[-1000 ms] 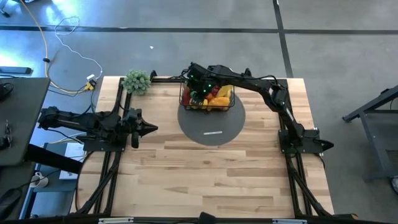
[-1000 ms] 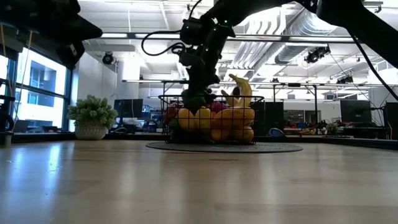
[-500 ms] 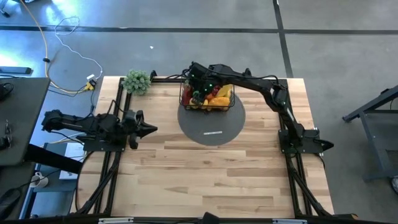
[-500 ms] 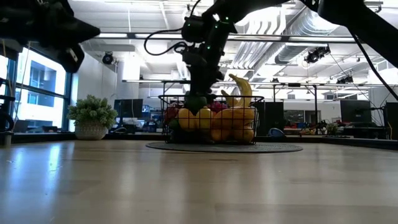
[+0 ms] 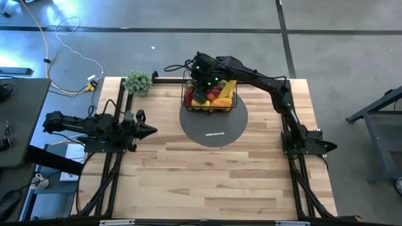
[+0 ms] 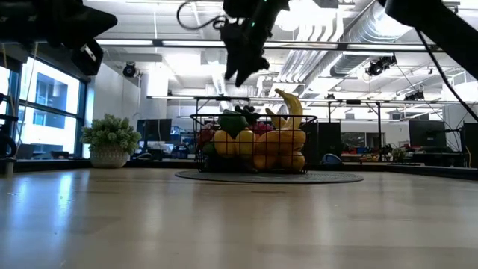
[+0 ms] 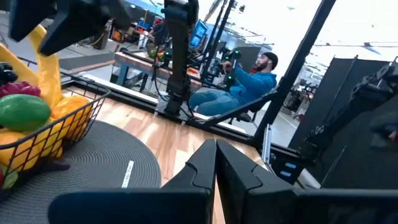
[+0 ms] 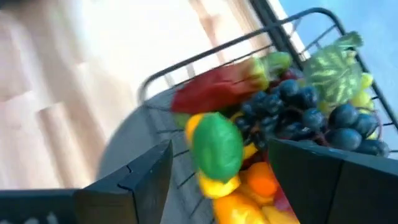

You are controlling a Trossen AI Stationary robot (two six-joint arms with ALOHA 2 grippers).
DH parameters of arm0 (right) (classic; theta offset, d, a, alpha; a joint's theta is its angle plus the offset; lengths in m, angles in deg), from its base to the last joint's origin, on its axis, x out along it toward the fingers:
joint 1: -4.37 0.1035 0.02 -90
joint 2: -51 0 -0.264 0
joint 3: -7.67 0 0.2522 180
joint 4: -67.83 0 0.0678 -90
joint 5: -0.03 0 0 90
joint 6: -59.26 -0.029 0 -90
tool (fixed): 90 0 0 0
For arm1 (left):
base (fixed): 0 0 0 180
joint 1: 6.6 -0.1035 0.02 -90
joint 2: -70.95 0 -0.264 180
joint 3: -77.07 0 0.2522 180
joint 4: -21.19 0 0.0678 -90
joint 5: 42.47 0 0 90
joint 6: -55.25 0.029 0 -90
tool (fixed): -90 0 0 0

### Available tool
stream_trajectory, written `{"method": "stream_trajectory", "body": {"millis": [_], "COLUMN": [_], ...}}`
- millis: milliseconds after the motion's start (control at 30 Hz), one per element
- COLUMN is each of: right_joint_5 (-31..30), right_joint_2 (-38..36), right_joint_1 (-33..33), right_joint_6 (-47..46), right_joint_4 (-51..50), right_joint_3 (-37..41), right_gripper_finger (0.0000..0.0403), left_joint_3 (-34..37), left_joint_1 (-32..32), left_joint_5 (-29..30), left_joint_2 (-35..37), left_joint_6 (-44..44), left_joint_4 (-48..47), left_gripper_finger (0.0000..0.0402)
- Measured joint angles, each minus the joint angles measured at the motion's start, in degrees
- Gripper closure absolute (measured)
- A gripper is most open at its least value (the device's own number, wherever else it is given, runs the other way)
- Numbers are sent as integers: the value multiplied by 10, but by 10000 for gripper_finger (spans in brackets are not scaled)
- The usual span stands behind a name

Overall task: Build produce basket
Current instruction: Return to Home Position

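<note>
**A:** Where's the wire basket at?

**B:** On the grey round mat, far middle of the table, piled with produce: banana, lime, dark grapes. The right gripper hangs above it, fingers wide apart, holding nothing.

**A:** Anything else around?

**B:** A leafy bunch at the far-left corner. The left gripper is by the left edge, fingers pressed together, empty.

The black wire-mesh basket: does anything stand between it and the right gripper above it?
Nothing visible does. The right gripper hangs open above the black wire-mesh basket, with only air over the round green lime lying on top.
</note>
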Motion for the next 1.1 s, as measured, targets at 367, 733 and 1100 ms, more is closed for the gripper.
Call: {"method": "stream_trajectory", "body": {"millis": [367,733,1100], "right_joint_5": [9,-66,-116], "right_joint_2": [-88,-139,-205], "right_joint_1": [57,160,234], "right_joint_6": [-2,-30,-3], "right_joint_4": [28,-1,-38], "right_joint_3": [14,14,15], "right_gripper_finger": [157,157,157], "left_joint_3": [1,82,81], "left_joint_1": [0,0,0], "left_joint_5": [14,-38,-24], "left_joint_2": [0,2,2], "left_joint_6": [49,-15,36], "left_joint_4": [0,74,67], "left_gripper_finger": [401,401,401]}}
